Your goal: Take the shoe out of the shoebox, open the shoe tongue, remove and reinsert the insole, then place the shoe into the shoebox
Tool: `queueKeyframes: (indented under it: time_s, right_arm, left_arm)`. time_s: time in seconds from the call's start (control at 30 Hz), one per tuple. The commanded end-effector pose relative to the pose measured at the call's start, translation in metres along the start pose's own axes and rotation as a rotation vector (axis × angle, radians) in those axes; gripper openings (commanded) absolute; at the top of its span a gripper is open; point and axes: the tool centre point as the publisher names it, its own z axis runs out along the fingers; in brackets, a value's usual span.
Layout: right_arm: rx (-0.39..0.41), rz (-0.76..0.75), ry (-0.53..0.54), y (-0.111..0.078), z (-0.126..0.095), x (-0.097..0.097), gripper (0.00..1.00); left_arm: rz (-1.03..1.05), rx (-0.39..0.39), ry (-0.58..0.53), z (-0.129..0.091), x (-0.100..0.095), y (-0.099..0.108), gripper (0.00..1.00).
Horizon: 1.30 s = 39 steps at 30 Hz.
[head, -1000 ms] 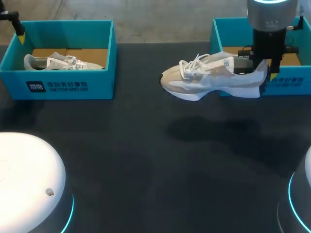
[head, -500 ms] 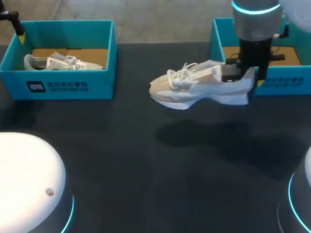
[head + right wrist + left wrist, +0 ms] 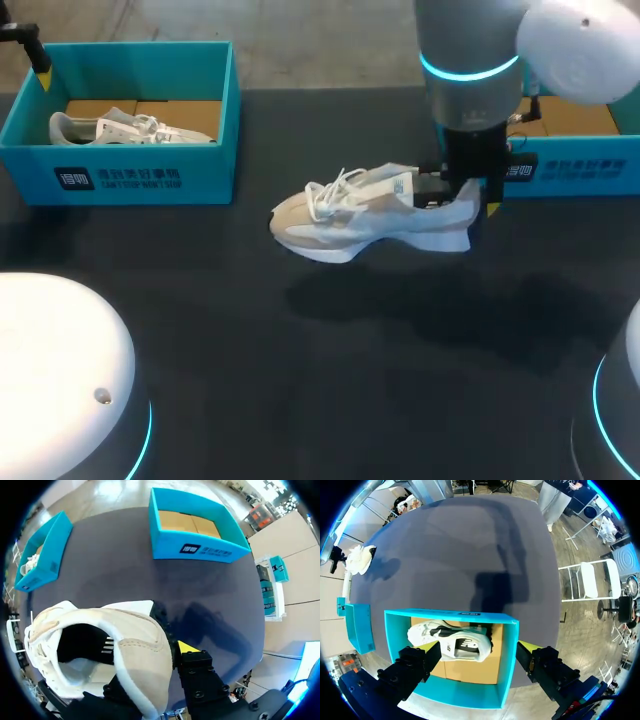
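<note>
The beige-and-white lace-up sneaker (image 3: 370, 212) hangs just right of the head view's centre, lifted off the dark tabletop (image 3: 300, 390), with its shadow lying on the surface below it. Its toe points toward the frame's left and its white laces sit loose on top. The right gripper (image 3: 465, 192) comes straight down and pinches the sneaker's heel collar between its fingers. In the right wrist view the sneaker's (image 3: 100, 650) open mouth sits right at the gripper, one yellow fingertip (image 3: 186, 647) pressed to the outside of the heel. Behind the arm, at the upper right, stands a teal cardboard shoebox (image 3: 570, 170) with a brown floor. At the upper left a second teal shoebox (image 3: 130, 180) holds a pale grey-white sneaker (image 3: 130, 128). The left gripper (image 3: 477, 656) hovers over that box with its fingers spread wide.
</note>
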Motion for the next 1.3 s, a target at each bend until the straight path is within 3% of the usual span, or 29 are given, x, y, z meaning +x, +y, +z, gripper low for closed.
queueKeyframes:
  time_s: [0.03,0.8,1.3]
  right_arm:
    - [0.018,0.001,0.000,-0.004,0.014,0.010,0.00]
    - [0.048,-0.031,-0.004,-0.040,0.060,0.054,0.00]
    - [0.070,-0.038,0.003,-0.066,0.082,0.072,0.00]
  left_arm:
    - [0.000,-0.001,0.003,-0.001,0.000,-0.001,1.00]
    - [0.000,-0.001,0.003,-0.001,0.000,-0.001,1.00]
    - [0.000,-0.001,0.003,-0.001,0.000,-0.001,1.00]
